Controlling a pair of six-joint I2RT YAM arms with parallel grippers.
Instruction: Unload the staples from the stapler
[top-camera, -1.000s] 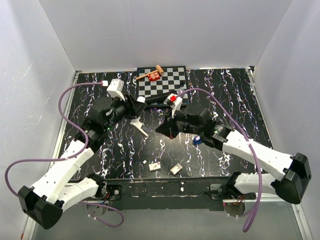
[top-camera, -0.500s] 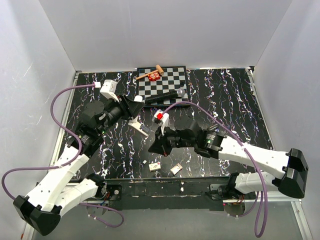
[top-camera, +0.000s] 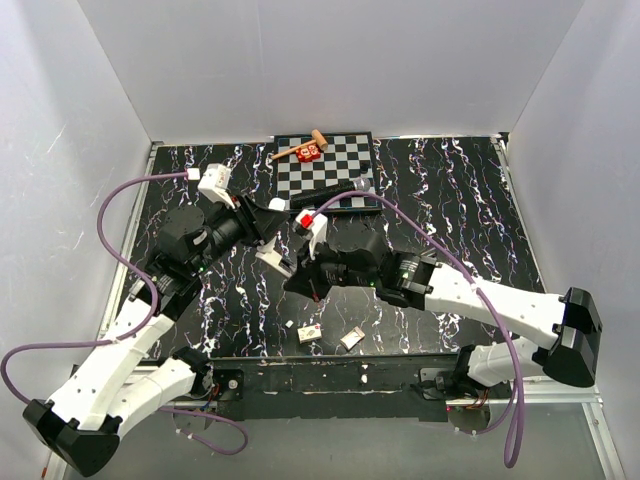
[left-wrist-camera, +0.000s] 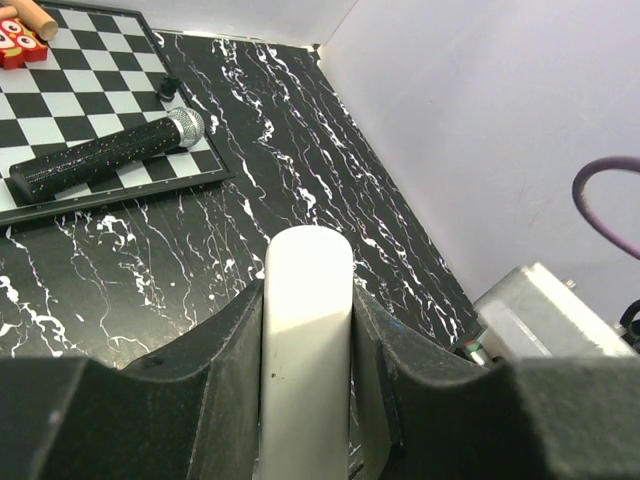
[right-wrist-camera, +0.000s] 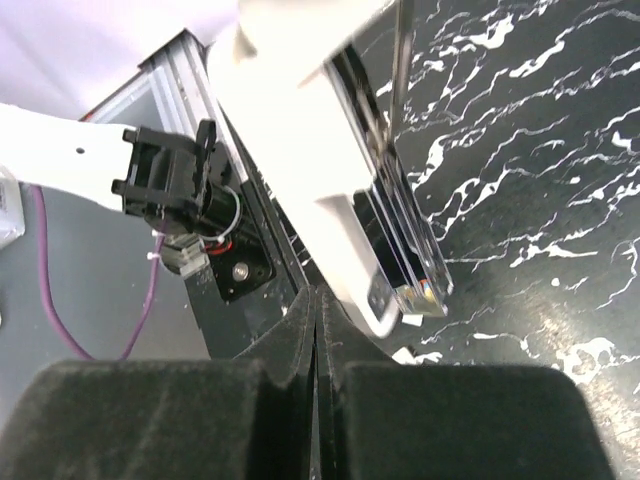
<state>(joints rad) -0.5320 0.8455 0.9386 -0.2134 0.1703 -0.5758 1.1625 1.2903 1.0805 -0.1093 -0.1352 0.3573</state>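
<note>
The white stapler shows in the current views; my right arm lies across the middle of the table. My left gripper (top-camera: 275, 212) (left-wrist-camera: 308, 292) is shut on the white stapler, whose rounded end sticks out of the fingers. My right gripper (top-camera: 292, 281) (right-wrist-camera: 318, 306) is shut with its jaws pressed together and nothing visible between them. It sits just beside the end of the opened white stapler with a metal staple rail (top-camera: 274, 254) (right-wrist-camera: 330, 180).
A checkerboard (top-camera: 345, 160) (left-wrist-camera: 60, 95) at the back carries a black microphone (top-camera: 325, 192) (left-wrist-camera: 105, 155), a red block (top-camera: 308, 152) and a small wooden mallet (top-camera: 298, 148). Two small tags (top-camera: 310, 331) (top-camera: 351, 339) lie near the front edge. White walls enclose the table.
My right arm has swung left across the table to the white stapler, covering the spot where a small blue thing lay. My left gripper has shifted slightly, still holding the stapler.
</note>
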